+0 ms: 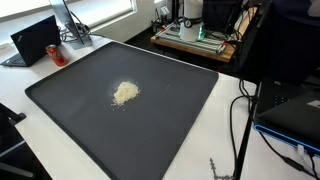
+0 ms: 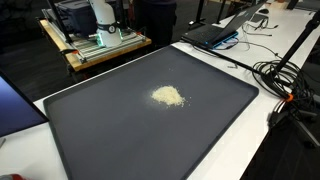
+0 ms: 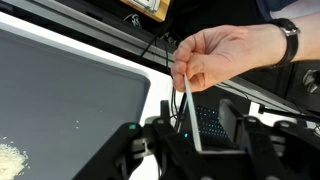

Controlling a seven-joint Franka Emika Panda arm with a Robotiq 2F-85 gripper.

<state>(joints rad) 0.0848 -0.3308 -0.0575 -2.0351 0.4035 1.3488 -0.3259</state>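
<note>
You are seeing no writing clear enough to read. The watch (image 3: 290, 40) on the wrist just behind the hand (image 3: 222, 55) is showing no legible face, and the red can (image 1: 57, 55) in an exterior view is blurring into plain colour.

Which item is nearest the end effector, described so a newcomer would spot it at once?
In the wrist view, find the big black mat; past its rounded corner a person's hand reaches in from the right. Pinched in it, hanging down toward the end effector, is a thin white stick: straight and pale, unlike the dark cables behind and the loose crumb pile on the mat.
</note>
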